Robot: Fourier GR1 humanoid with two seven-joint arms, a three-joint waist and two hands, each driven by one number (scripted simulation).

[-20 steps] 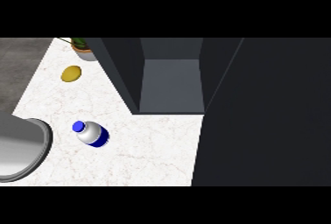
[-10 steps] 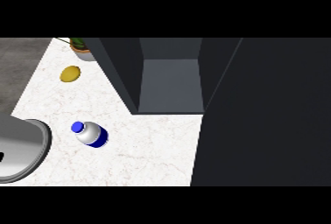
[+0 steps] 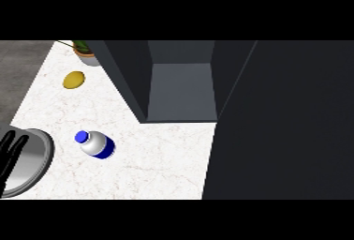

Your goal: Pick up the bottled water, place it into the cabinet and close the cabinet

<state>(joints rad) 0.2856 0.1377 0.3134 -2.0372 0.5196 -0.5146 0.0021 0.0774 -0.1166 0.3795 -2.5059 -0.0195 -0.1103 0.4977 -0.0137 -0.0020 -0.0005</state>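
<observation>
The bottled water (image 3: 95, 144) is white with a blue cap and a blue band, and it stands on the white marble counter (image 3: 152, 159) left of centre. The dark cabinet (image 3: 181, 91) is open, its grey inside bare, and its door (image 3: 283, 122) stands swung out at the right. My left hand (image 3: 10, 157) shows at the left edge with black fingers straight and pointing up. It is open, holds nothing and is well apart from the bottle. My right hand is out of view.
A grey round shape with a dark rim (image 3: 36, 161) lies at the left edge behind the hand. A yellow lemon-like fruit (image 3: 74, 79) and a potted plant (image 3: 85, 51) sit at the back left of the counter.
The left hand's black fingers have risen into view at the left edge. The bottle and the cabinet door have not moved.
</observation>
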